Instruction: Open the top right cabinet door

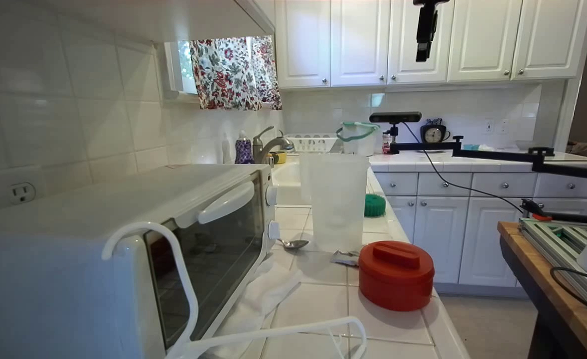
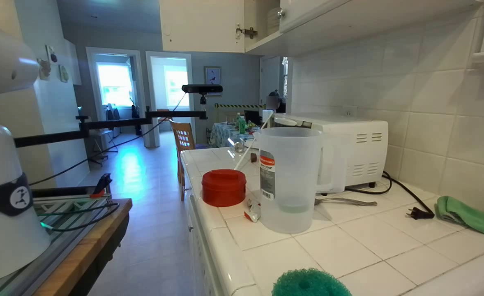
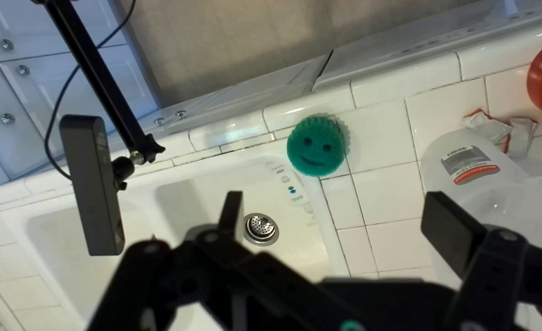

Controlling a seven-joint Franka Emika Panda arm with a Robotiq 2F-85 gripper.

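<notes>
In an exterior view, the top right cabinet door (image 2: 307,11) is a white upper door with a round knob (image 2: 281,13) at its left edge. It appears shut, and its upper part is cut off. To its left another upper door (image 2: 203,24) stands open, showing its flat inner face, hinge and a bit of the cabinet's inside. My gripper (image 1: 423,52) hangs high at the top of an exterior view, pointing down and apart from any door. In the wrist view my gripper (image 3: 337,202) is wide open and empty, above the sink edge and counter. No cabinet above shows there.
On the counter stand a clear pitcher (image 2: 289,176), a red tub (image 2: 224,188), a green scrubber (image 3: 317,146) and a white toaster oven (image 1: 209,229). A camera on a black arm (image 1: 395,117) reaches over the sink (image 3: 183,184). White wall cabinets (image 1: 483,40) line the far wall.
</notes>
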